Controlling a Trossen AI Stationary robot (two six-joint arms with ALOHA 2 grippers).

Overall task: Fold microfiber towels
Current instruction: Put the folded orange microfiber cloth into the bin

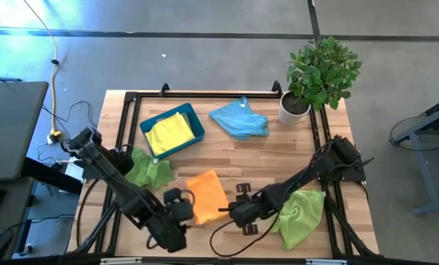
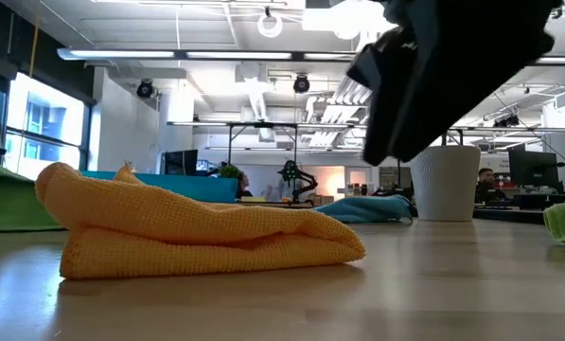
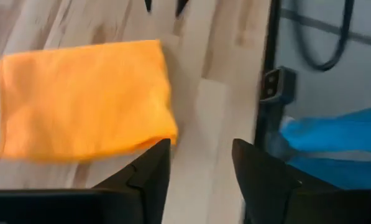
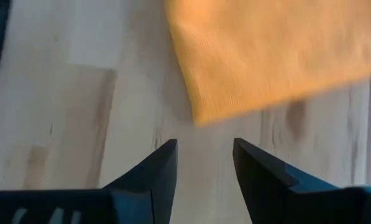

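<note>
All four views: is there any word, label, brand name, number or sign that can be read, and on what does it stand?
None can be read.
The orange towel, yellow towel, blue towel, teal tray and white plant pot are plain.
Both arms show no legible marking.
Screens in the room behind the table in the low view are too small to read.

Both arms are dark, near-black, built from chunky jointed segments with rounded housings. The left gripper ends in two matte black fingers, wedge-shaped with angular facets; the right gripper matches it (same tapered black fingers). Thin black cables trail from both arms.
</note>
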